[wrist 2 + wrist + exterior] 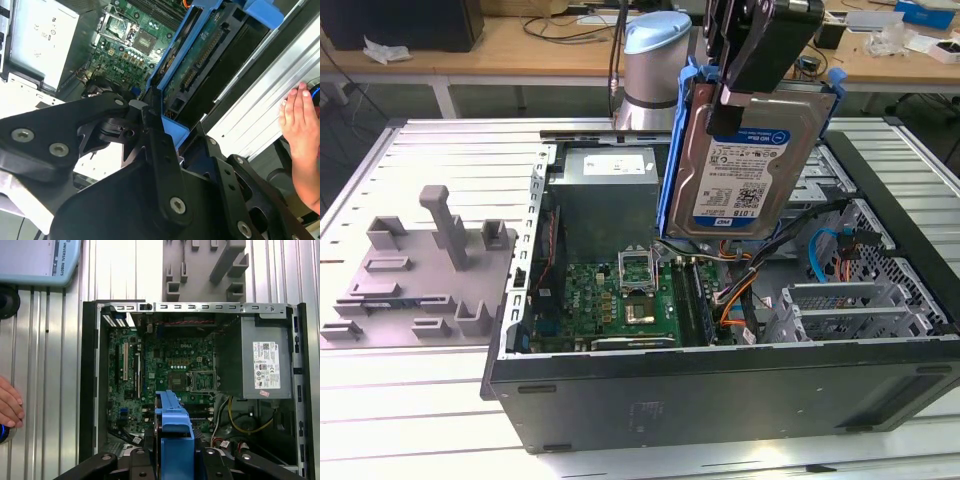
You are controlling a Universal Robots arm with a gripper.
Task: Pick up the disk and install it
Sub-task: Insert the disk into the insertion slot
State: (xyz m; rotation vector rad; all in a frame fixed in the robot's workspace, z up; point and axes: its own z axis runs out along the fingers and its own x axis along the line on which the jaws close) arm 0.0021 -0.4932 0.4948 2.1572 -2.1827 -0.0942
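While the desk (pixel 410 420) carries the open computer case (pixel 720 405) lying on its side, the motherboard (pixel 620 300) sits exposed toward the exterior view's left and the grey drive cages (pixel 840 305) toward its right. Roughly between them, above the case, hangs the disk (pixel 745 175), its long axis nearly upright and its label facing the near side. Directly over it, the claw (pixel 745 90) grips its top end, closed onto the blue carrier.
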